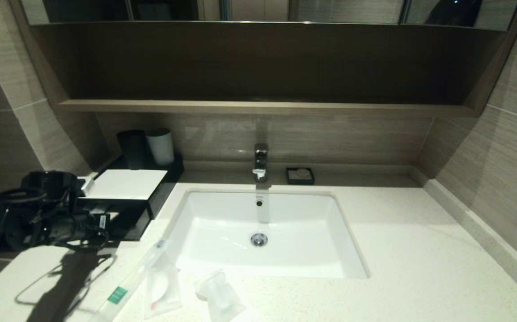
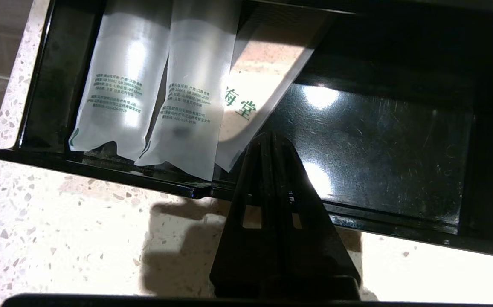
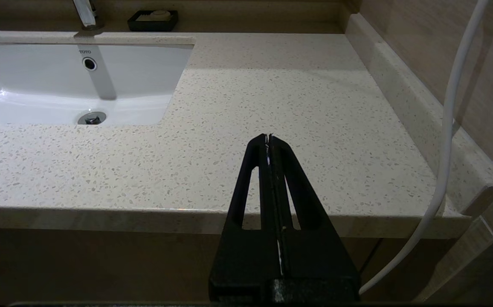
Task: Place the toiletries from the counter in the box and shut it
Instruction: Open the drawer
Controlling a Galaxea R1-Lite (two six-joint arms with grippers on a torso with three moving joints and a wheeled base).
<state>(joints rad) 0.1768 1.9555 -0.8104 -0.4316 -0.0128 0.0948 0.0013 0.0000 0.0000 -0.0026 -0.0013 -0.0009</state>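
Three clear packets of toiletries lie on the counter (image 1: pixel 419 250) at its front edge, by the basin's front left corner: a long toothbrush packet (image 1: pixel 135 279) with a green label, a small flat packet (image 1: pixel 162 288) overlapping it, and another small packet (image 1: pixel 218 297). The black box (image 1: pixel 126 183) with the white top stands at the back left, its drawer (image 2: pixel 378 140) pulled out. My left gripper (image 2: pixel 271 135) is shut and empty, its tips over the drawer's front lip. My right gripper (image 3: pixel 268 136) is shut and empty, hanging over the counter's front right edge.
Three frosted sachets (image 2: pixel 187 98) lie in one end of the drawer. A dark cup (image 1: pixel 132 149) and a white cup (image 1: pixel 160 146) stand behind the box. The white basin (image 1: pixel 222 223), the faucet (image 1: pixel 260 161) and a soap dish (image 1: pixel 300 175) lie to its right. A white cable (image 3: pixel 447 128) hangs by the right wall.
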